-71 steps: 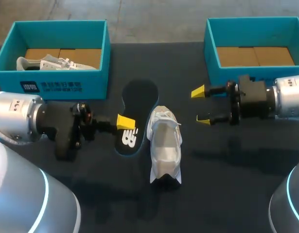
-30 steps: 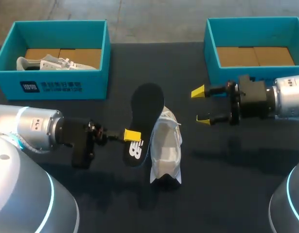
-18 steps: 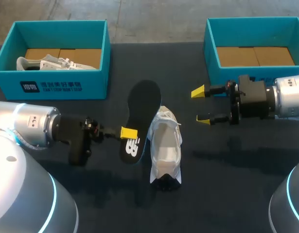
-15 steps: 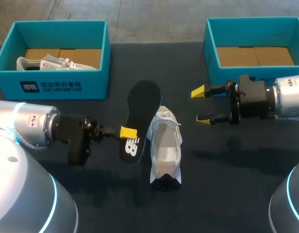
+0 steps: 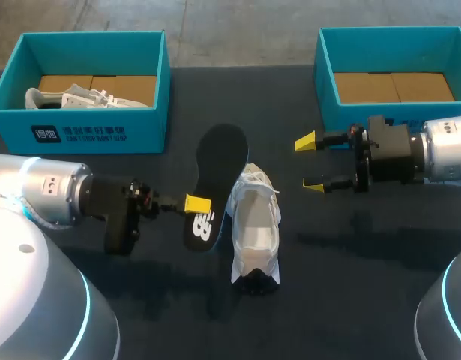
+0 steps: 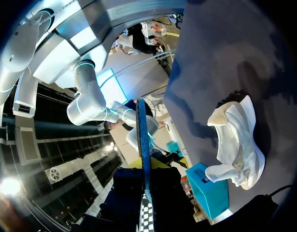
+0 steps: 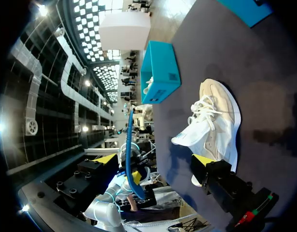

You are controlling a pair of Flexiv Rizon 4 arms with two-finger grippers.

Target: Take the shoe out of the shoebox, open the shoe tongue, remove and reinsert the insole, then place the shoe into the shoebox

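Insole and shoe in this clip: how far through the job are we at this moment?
Done: the shoe lies on the table, outside the shoebox, and the insole is out of it. In hand: the left hand grips the insole beside the shoe; the right hand is open and empty. Left: reinsert the insole, then put the shoe into the shoebox.

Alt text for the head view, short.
The left gripper grips a black foam insole beside a white mesh sneaker on the dark table. The open right gripper hangs near the right teal cardboard shoebox; the left teal shoebox holds another white sneaker.
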